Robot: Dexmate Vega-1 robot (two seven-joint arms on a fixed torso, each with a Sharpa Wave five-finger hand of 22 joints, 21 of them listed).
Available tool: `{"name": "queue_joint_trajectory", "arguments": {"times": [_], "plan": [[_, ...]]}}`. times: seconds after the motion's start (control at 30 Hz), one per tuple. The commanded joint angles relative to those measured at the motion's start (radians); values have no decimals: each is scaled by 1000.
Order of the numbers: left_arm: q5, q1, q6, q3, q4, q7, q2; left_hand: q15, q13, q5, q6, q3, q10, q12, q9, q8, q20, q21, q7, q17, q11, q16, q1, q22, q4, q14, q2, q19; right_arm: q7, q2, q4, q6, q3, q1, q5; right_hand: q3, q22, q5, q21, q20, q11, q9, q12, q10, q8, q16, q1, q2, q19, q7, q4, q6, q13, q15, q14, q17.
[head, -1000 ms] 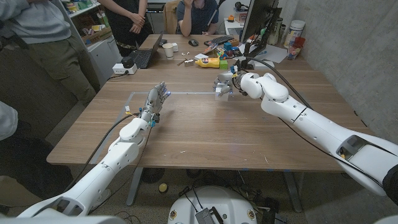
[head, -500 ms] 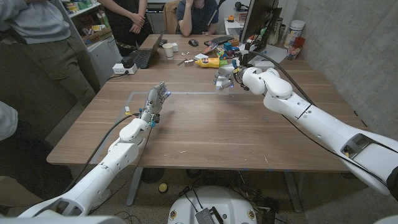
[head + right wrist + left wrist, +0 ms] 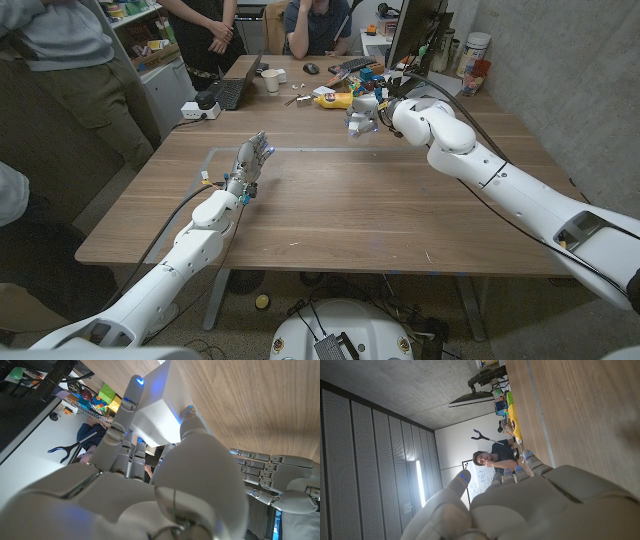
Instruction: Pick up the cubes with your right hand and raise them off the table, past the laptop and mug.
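Head view. The right hand (image 3: 366,119) holds a pale cube (image 3: 357,125) clear of the counter (image 3: 330,210), just on the near side of the yellow bottle (image 3: 334,100). The laptop (image 3: 235,87) and the mug (image 3: 271,80) stand well to the left of the bottle, at the counter's far edge. The left hand (image 3: 250,160) is held on its edge above the counter, well apart from the bottle, fingers straight and together with nothing in them. Whether one cube or several is held cannot be told from this view.

Left wrist view. The left hand (image 3: 530,500) shows its back with the fingers (image 3: 462,480) reaching toward the bottle's end of the counter; nothing lies between them.

Right wrist view. The right hand (image 3: 150,475) closes on the cube (image 3: 157,420): fingers (image 3: 127,405) press one flat white face and another finger presses the opposite side. The cube looks stiff, smooth and light, with plain flat faces and sharp edges. By judgement, such faces offer good seating but little friction, so the hold belongs on two opposite faces near their middles, squarely, not across an edge or corner. A tilted grip could let the cube twist out; it seems unlikely to crush or break.
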Motion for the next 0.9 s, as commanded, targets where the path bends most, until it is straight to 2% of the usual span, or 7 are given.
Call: {"name": "queue_joint_trajectory", "arguments": {"times": [0.03,0.9], "plan": [[2,-1,1,3,-1,3,-3,-1,2,7,-2,1,-5,5,5,4,-1,-1,5,3,0,6,-10,2,3,-4,72,4,-17,-18,-34,2,16,10,-17,8,5,-2,11,-49,-164,1,120,161,-4,-8,171,167,2,99,14,99,6,-367,240,7],[10,1,8,5,-11,19,-4,0,2,7,2,-1,-5,5,5,5,0,-5,6,4,1,6,-13,2,5,-5,71,5,-33,-41,-68,22,34,51,-67,15,13,-10,54,-50,-159,5,139,174,-9,-21,182,172,5,106,25,115,25,-369,274,28]]}}
